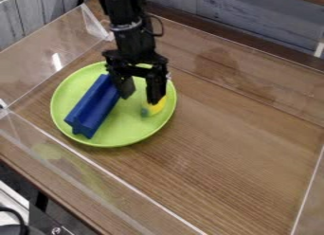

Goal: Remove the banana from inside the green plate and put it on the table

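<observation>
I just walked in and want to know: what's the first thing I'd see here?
A big lime-green plate sits left on the brown table. A black robot pincer hangs open over it, right above a little yellow banana. A blue ridged block lies on the plate beside it.

A glossy yellow plastic banana point(154, 103) is lying in a smooth lime-green plate point(127, 131) on a wood-grain counter point(241, 144), with clear acrylic walls point(165, 196) gleaming around the plate.

Even, soft indoor light; faint glare on acrylic walls point(51, 49); low-resolution, slightly blurred.
</observation>
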Action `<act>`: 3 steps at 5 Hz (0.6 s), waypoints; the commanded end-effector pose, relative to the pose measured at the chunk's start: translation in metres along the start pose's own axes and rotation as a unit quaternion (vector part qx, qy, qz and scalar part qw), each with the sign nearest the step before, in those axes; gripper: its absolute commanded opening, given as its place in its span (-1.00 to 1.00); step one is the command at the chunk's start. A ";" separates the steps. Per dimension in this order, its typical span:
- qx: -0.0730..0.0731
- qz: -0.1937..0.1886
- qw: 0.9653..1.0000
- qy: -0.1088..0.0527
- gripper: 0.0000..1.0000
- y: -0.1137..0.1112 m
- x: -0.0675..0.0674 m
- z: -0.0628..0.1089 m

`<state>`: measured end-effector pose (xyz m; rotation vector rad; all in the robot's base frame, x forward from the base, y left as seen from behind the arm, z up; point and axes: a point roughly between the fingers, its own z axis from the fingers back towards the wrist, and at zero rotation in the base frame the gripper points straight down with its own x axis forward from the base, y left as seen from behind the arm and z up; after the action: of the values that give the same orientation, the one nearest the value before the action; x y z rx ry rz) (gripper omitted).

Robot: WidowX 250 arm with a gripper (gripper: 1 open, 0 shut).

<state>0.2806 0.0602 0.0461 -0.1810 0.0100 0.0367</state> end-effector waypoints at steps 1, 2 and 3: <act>0.005 -0.002 1.000 -0.019 1.00 -0.003 0.006 0.001; 0.006 0.001 1.000 -0.023 1.00 -0.004 0.009 -0.006; 0.009 0.006 1.000 -0.027 1.00 -0.004 0.013 -0.013</act>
<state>0.2897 0.0546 0.0277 -0.1677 -0.0188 0.0601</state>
